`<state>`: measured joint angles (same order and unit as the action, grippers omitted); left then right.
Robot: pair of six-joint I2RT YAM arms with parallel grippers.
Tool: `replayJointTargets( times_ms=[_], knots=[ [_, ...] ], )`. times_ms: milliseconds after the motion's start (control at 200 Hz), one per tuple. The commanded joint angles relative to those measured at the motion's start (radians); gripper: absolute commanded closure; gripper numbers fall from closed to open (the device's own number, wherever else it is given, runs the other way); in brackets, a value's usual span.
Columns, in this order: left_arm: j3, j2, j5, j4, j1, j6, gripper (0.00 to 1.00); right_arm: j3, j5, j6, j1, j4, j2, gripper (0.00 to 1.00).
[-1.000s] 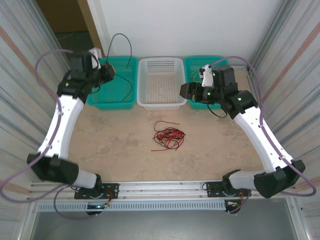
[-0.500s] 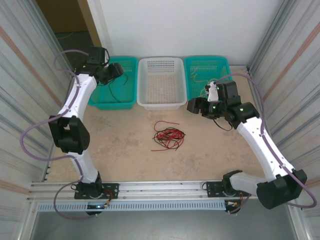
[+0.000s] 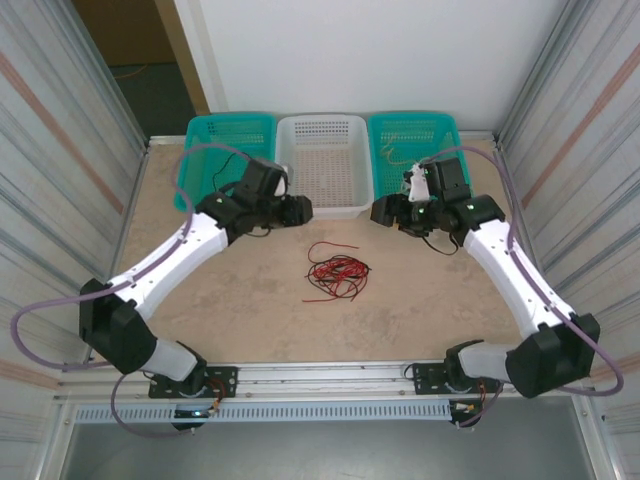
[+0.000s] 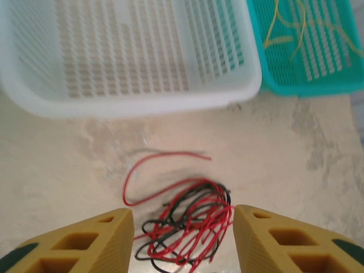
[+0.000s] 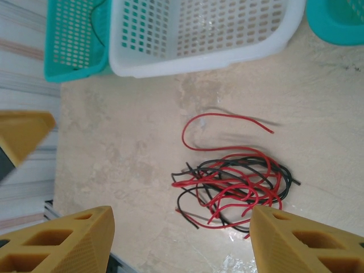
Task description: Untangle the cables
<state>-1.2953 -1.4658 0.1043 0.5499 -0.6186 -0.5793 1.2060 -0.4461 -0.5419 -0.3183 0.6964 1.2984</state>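
- Counter (image 3: 200, 290): flat, pale, mottled. Bearing the cables (image 3: 337, 272) at its middle, well apart from both arm bases.
- White basket (image 3: 322, 208) at the far edge, with the right-hand teal basket (image 4: 301, 86) just beside it. Pale yellow strands (image 4: 287, 28) lying inside the teal one.
- Left tool (image 4: 183, 215): fingers spread apart, nothing between them. Poised above the cables on the basket side.
- Right tool (image 5: 181, 216): fingers likewise apart and empty. Held over the counter to the right of the cables.
- Cables: red and black strands knotted in a loose, flat clump. Expect almost no weight, no stiffness, and drag of the whole clump on any single-strand pull.
- Red loop (image 4: 170, 153): free arc standing clear of the clump toward the white basket. Judged the best hold, being a single strand with bare counter around it. Pinch low and close fully. Allow for slip on the thin insulation.
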Motion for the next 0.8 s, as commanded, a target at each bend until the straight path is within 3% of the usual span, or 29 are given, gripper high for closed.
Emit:
replayJointTargets(
  times_ms=[0, 130, 286, 381, 501, 701, 792],
  knots=[
    [0.033, -0.021, 0.082, -0.110, -0.011, 0.007, 0.52, 0.023, -0.004, 0.026, 0.009, -0.029, 0.082, 0.37],
    [-0.044, -0.058, 0.111, -0.069, -0.008, 0.031, 0.52, 0.122, -0.024, 0.016, 0.007, 0.057, 0.205, 0.41],
    [-0.234, -0.101, 0.098, 0.198, -0.010, -0.090, 0.57, 0.284, -0.075, -0.069, -0.003, 0.236, 0.286, 0.46],
    [-0.246, -0.068, 0.133, 0.241, -0.010, -0.158, 0.57, 0.318, -0.080, -0.121, -0.041, 0.267, 0.273, 0.47],
    [-0.122, 0.009, 0.126, 0.214, -0.015, -0.175, 0.57, 0.260, 0.024, -0.111, -0.142, 0.261, 0.229, 0.47],
    [0.237, 0.174, 0.095, -0.047, -0.033, -0.207, 0.56, 0.032, 0.222, -0.090, -0.335, 0.137, 0.139, 0.46],
    [0.290, 0.222, 0.076, -0.055, -0.033, -0.205, 0.56, -0.021, 0.241, -0.087, -0.410, 0.102, 0.152, 0.46]
  ],
)
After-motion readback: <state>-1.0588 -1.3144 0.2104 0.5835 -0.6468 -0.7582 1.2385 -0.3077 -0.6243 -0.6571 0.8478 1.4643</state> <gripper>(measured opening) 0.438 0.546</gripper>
